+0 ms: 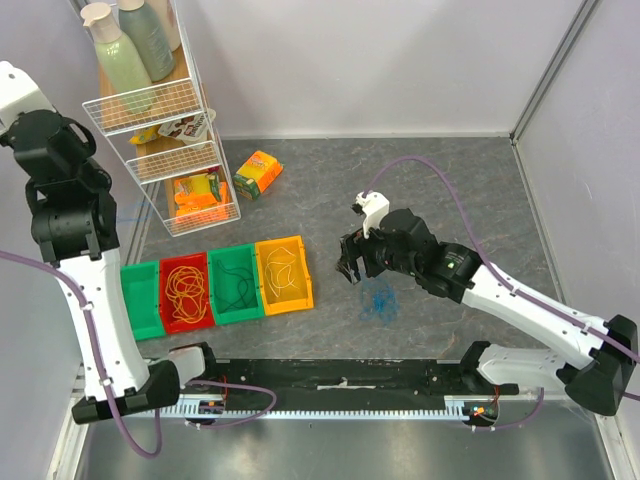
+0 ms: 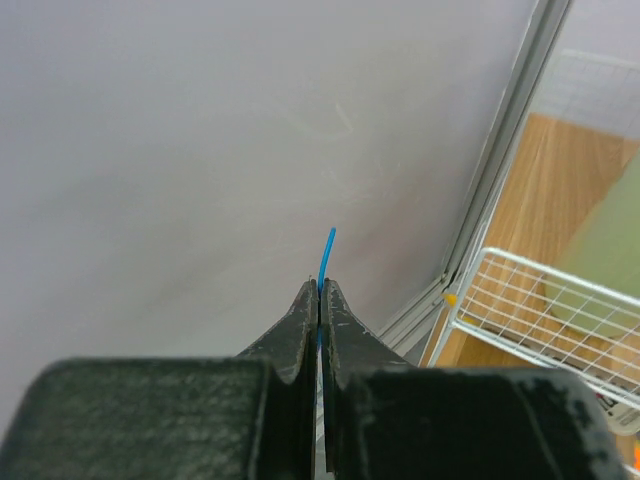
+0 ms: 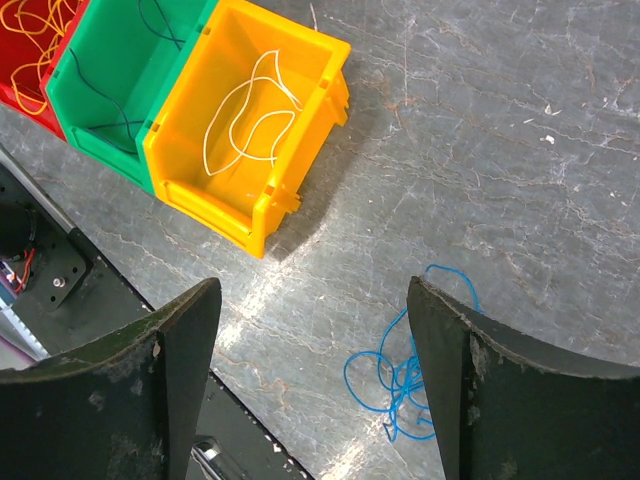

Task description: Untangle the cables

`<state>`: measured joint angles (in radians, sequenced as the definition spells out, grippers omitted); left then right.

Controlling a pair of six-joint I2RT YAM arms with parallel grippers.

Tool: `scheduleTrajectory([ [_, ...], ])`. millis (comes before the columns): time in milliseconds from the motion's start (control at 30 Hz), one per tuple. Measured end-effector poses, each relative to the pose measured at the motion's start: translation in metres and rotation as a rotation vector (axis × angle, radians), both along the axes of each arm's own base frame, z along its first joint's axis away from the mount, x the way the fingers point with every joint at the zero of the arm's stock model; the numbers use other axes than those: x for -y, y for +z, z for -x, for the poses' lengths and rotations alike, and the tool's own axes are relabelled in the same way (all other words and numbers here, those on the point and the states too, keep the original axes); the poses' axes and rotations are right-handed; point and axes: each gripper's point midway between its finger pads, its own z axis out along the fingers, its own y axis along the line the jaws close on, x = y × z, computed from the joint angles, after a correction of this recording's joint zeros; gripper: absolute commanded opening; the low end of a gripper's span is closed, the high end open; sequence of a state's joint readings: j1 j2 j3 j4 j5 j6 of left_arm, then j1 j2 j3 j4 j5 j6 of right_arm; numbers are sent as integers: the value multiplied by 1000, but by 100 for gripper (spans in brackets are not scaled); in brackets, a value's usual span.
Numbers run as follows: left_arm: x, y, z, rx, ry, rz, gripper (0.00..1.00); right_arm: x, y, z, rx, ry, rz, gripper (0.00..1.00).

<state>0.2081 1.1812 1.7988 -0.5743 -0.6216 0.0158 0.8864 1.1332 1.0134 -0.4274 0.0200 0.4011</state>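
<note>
A: Checking the left gripper (image 2: 319,290): its jaws are clenched on a thin blue strand (image 2: 327,255); the tip pokes up past them.
B: And the right gripper (image 3: 312,290)?
A: Jaws spread wide, grasping nothing; it hovers over the blue cables (image 3: 400,375), bunched on the grey surface (image 3: 520,150) near the yellow bin (image 3: 305,140); one pale yellow cable (image 3: 250,125) lies inside.
B: Any writing?
A: The orange packet (image 1: 258,173) bears print too small to read.

Cables (image 1: 379,298) lie right of bins (image 1: 304,272) (on table (image 1: 470,190)).
</note>
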Motion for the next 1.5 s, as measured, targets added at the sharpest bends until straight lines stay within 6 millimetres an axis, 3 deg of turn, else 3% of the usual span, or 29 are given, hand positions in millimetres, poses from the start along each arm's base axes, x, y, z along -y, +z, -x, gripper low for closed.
scheduleTrajectory([
  [133,4,23,17,71,-3,-16,2,-3,-9,-1,-19,4,18,82],
  [267,6,22,30,98,3,-24,2,-3,-10,-1,-23,7,20,82],
  [433,1,-7,40,56,46,-40,1,-5,-10,2,-30,22,12,82],
  [633,-12,-71,48,-71,140,-73,2,-1,-8,9,-37,33,6,82],
  [767,-17,-84,45,-107,166,-83,2,4,-3,12,-27,32,-5,83],
  [933,-18,-68,46,-77,174,-99,2,8,4,15,-13,31,-20,83],
  [1133,-14,-8,63,57,180,-124,2,7,-1,14,-23,31,-8,83],
  [1200,-13,4,71,97,184,-134,2,6,-4,14,-29,31,-1,83],
  [1367,-11,8,81,115,189,-152,2,5,-6,14,-35,34,3,83],
  [1500,-14,-6,74,76,192,-155,2,5,-6,14,-35,33,3,83],
])
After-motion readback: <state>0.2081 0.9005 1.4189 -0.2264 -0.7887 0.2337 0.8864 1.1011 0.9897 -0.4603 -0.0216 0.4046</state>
